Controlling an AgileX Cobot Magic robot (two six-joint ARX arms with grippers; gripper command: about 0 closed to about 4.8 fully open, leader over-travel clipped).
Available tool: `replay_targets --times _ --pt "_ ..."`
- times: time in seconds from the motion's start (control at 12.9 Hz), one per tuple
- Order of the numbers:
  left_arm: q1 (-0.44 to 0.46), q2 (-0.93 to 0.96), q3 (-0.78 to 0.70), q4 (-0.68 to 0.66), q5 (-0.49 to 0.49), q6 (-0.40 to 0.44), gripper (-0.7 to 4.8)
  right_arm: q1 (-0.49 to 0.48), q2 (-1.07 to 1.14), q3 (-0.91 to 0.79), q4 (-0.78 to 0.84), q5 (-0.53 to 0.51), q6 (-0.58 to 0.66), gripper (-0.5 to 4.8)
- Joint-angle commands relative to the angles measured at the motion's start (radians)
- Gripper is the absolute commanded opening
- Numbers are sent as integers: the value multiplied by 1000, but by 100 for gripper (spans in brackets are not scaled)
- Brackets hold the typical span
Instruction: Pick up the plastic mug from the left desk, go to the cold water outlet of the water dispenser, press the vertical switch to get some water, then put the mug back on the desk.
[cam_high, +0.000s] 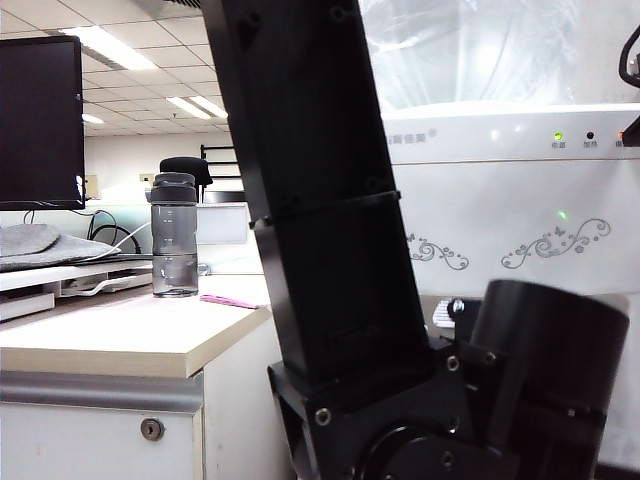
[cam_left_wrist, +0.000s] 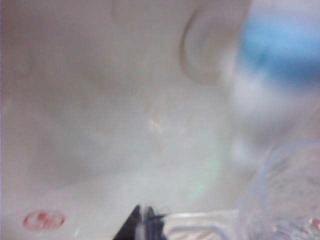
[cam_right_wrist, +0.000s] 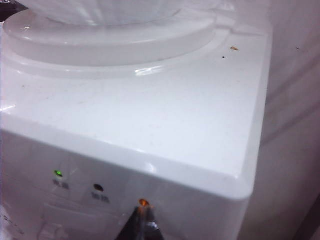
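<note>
Left wrist view puts us tight against the white front of the water dispenser (cam_left_wrist: 100, 100), everything blurred. Our left claw (cam_left_wrist: 145, 222) is clenched on the thin clear handle of the plastic mug (cam_left_wrist: 290, 195), whose dimpled wall and rim fill the corner just beside the claw. The blue collar of the cold water outlet (cam_left_wrist: 280, 45) sits above the mug's rim and a little apart from it; we judge the mug must come under that tap and push its lever, which we cannot make out here. Our right claw (cam_right_wrist: 141, 225) hovers over the dispenser's top, near its indicator lights; it is shut on nothing. The mug is on the surface (cam_high: 130, 335).
</note>
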Motion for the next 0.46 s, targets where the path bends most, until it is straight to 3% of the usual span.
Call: replay_targets --times 0.08,0.46 --pt "-3 -8 5 79 -6 7 -5 -1 -3 8 25 2 -2 -1" --pt "-7 -8 5 121 -8 41 -5 -1 -3 8 25 2 -2 -1"
